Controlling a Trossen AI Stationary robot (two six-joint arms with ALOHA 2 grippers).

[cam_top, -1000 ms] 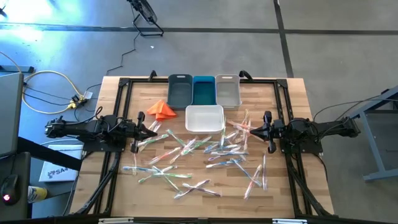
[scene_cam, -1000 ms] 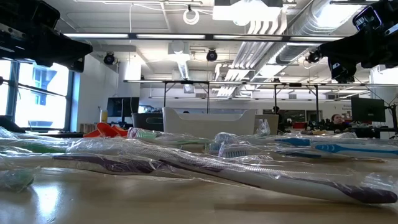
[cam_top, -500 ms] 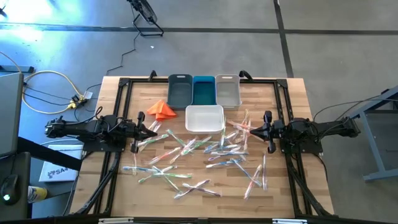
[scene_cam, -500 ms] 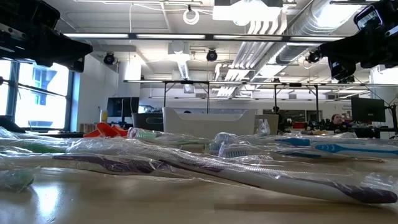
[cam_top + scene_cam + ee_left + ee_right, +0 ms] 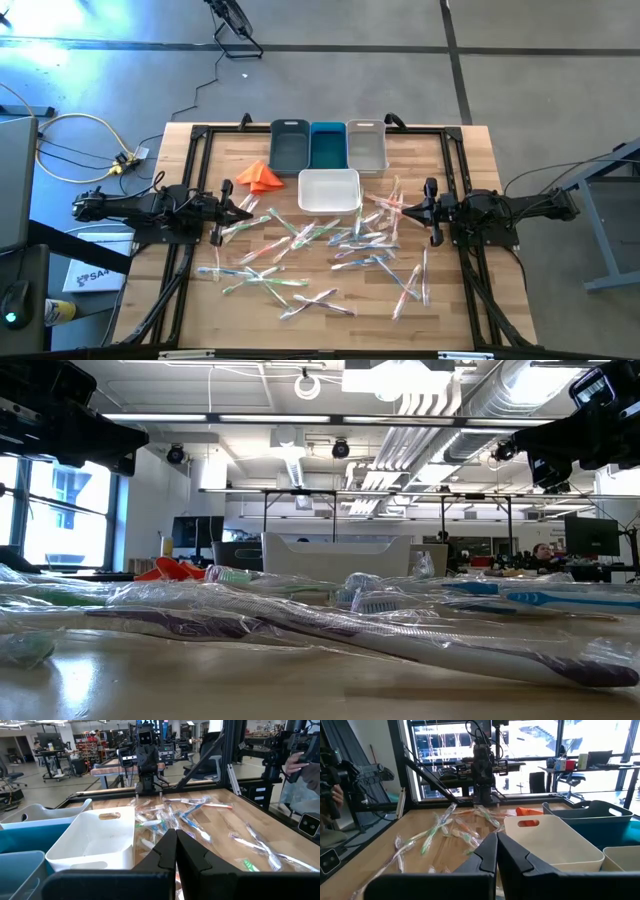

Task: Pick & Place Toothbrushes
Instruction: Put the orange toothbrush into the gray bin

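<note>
Waiting closed and empty, the left gripper and right gripper are facing overlapping toothbrushes; slippery wrappers risk double grabs.

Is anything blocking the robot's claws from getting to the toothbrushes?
No, nothing visible is. The toothbrushes lie scattered in the open on the table between the shut left gripper and the shut right gripper. The white bin and the orange cloth sit behind the pile, not in the way.
</note>
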